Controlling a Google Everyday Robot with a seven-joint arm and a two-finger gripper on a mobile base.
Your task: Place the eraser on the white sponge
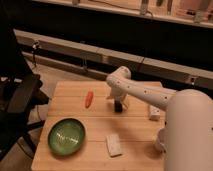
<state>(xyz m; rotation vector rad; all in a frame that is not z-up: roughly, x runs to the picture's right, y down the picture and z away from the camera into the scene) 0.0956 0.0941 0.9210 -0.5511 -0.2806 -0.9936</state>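
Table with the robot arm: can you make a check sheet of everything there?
Surface: light wooden table, level.
Job's things: flat off-white sponge lies near the front edge; black eraser stands between the white gripper's fingers.
Clutter: round green bowl, orange carrot-shaped thing, small white block.
Grippers: gripper low over the table middle, behind the sponge.
Cables: thin dark ones in the background.
Surroundings: black chair left, dark wall ledge behind.
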